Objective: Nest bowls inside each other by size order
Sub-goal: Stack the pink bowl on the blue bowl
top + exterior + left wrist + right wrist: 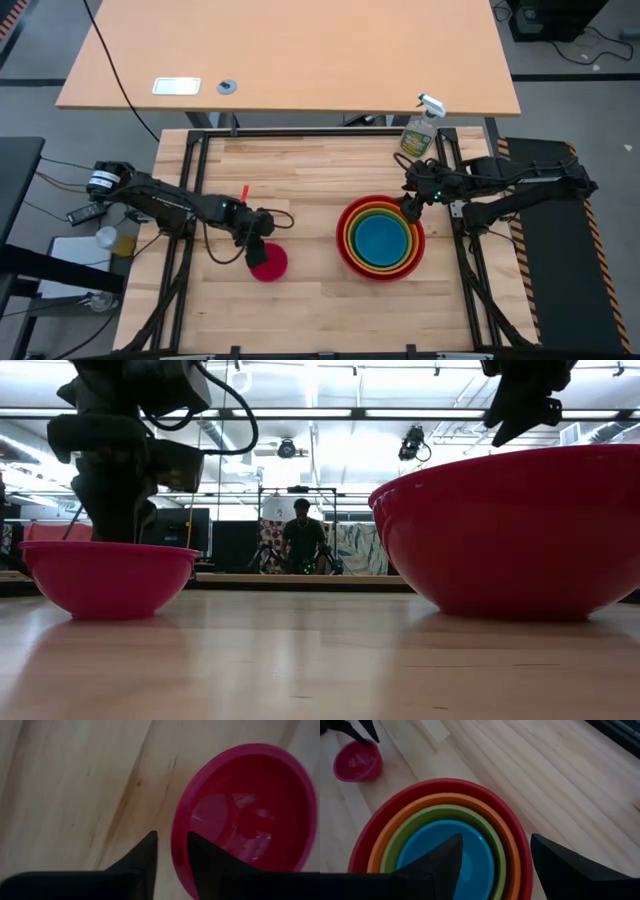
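Note:
The red bowl stands on the table at the right with the orange, olive-green and blue bowls nested inside it. The small pink bowl stands on its base at the left, apart from the stack. My left gripper points down at the pink bowl's left rim. One finger is outside the rim and one inside, with a narrow gap, and wood shows between the outer finger and the rim. My right gripper is open and empty above the red bowl's far right rim.
A clear spray bottle stands at the table's far right corner. A tan desk lies beyond the far edge. Bare wood lies between the two bowl groups. A person stands far off in the room.

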`<state>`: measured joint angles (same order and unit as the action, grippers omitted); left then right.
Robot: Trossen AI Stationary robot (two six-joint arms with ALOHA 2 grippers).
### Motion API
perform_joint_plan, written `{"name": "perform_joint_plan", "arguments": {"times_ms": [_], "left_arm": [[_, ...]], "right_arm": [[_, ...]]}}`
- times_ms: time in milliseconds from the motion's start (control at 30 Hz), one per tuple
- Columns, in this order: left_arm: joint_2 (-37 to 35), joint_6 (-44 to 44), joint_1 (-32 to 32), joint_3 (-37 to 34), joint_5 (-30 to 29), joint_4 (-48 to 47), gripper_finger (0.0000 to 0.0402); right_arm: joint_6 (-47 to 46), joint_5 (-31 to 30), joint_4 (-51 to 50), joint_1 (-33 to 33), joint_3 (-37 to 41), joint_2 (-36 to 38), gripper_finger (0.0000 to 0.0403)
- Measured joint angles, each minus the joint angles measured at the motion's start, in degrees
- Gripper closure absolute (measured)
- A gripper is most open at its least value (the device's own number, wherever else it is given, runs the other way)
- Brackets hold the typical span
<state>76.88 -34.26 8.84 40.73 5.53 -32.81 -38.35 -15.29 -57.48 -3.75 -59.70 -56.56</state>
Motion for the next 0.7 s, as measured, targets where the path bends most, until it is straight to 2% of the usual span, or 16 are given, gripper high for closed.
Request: {"name": "perform_joint_plan", "arguments": {"times_ms": [133,200,400,533,633,700], "left_arm": [[0.00,-1.19,-0.09,0.00,0.30,0.12,0.0365],[-0.02,-2.83,-0.53,0.02,0.39,0.07,0.0387],[-1.39,-4.53,-2.97,0.04,1.76,3.45,0.0379],[-5.42,-4.29,-4.66,0.04,4.92,17.48,0.0386],[-7.96,-5.74,-5.92,0.26,5.13,29.71,0.0387],[-8.06,-7.85,-7.26,1.81,4.71,31.58,0.0388]], "right_arm": [[-0.04,0.00,0.00,0.00,0.00,-0.19,0.0163],[-0.04,0.00,0.00,0.00,0.00,-0.19,0.0163],[-0.11,1.06,-0.27,0.43,0.00,-0.19,0.0163],[-2.35,2.88,-4.71,1.46,-0.59,-0.06,0.0163],[-2.91,2.80,-7.44,2.08,-2.93,0.51,0.0163],[-2.19,1.53,-7.75,2.52,-4.26,1.23,0.0163]]}}
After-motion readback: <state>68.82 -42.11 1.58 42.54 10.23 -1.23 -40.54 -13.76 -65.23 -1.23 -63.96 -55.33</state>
